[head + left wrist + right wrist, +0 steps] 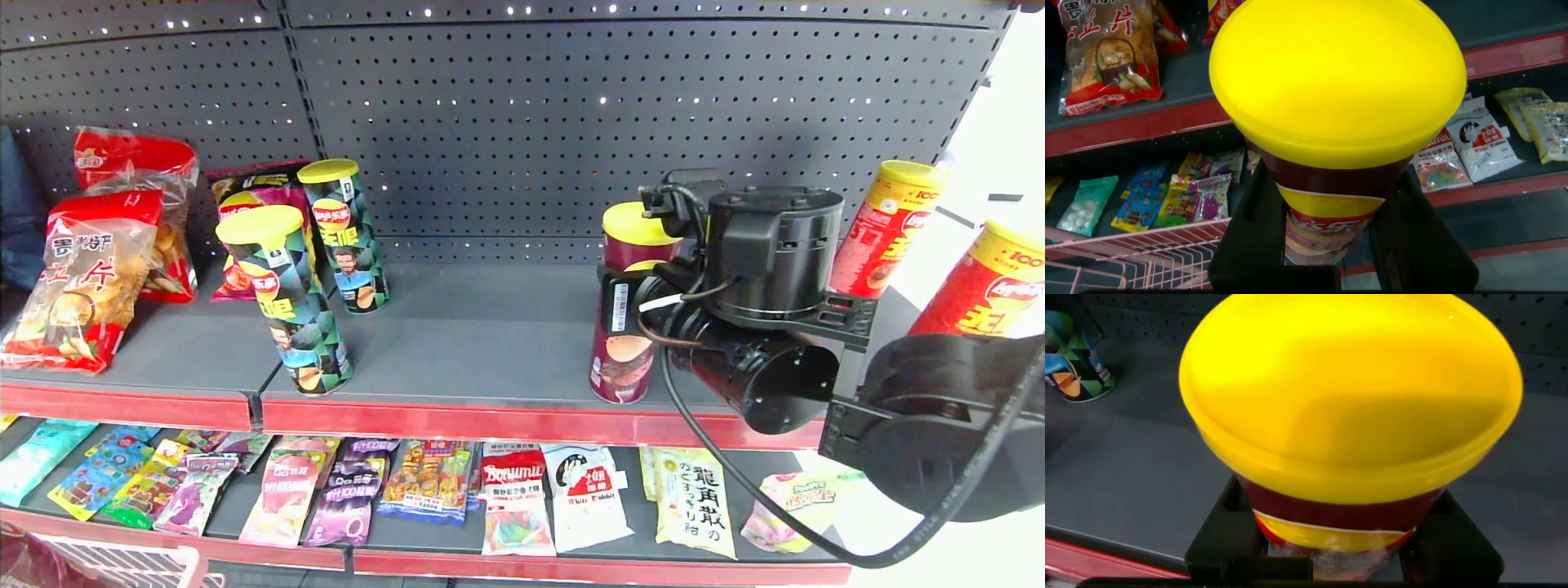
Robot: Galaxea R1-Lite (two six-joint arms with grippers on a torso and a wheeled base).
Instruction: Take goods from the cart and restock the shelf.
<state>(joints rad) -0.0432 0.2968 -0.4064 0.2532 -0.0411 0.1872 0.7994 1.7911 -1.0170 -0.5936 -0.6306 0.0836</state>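
Observation:
My right gripper (pixel 629 306) is shut on a dark red chip can (pixel 616 367) with a yellow lid. The can is upright, with its base at the front of the upper shelf (pixel 490 343). In the right wrist view that can's lid (pixel 1351 384) looms over the right gripper (pixel 1339 547), with the grey shelf board beneath. The shelf just behind it is empty. My left gripper (pixel 1327 237) is shut on another yellow-lidded dark red can (pixel 1337 73), held above the pink wire cart (pixel 1143 249) in front of the lower shelves.
Two green-black cans (pixel 286 302) and snack bags (pixel 82 269) stand on the upper shelf's left part. Two red cans (pixel 886 229) are at the far right. Several flat candy packs (pixel 514 498) line the lower shelf. The cart's corner (pixel 163 563) is at bottom left.

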